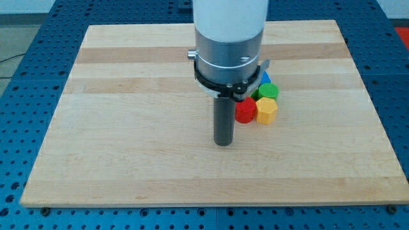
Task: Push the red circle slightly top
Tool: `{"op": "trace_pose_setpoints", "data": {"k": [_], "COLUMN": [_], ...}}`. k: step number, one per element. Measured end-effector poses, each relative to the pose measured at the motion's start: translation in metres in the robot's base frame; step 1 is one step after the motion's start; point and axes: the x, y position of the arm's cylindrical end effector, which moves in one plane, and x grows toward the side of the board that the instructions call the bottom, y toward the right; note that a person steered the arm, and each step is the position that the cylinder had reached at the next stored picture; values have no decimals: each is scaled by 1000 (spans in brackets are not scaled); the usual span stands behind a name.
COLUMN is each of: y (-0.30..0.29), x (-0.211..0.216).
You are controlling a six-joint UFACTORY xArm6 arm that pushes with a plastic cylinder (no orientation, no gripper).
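The red circle block (245, 111) lies on the wooden board (128, 128) right of centre, touching a yellow hexagon block (266, 110) on its right. A green block (268, 91) sits just above the yellow one, and a blue block (265, 78) shows partly above that, mostly hidden by the arm. My tip (223, 143) rests on the board just below and to the left of the red circle, close to it; I cannot tell whether it touches.
The arm's wide white and grey body (229, 45) hangs over the board's upper middle and hides what lies behind it. The board is ringed by a blue perforated table (25, 96).
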Motion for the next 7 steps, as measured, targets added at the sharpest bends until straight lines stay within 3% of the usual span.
{"op": "trace_pose_setpoints", "data": {"k": [3,5,6,7], "y": [3,-4,48,51], "x": [-56,-30,-16,-23]}}
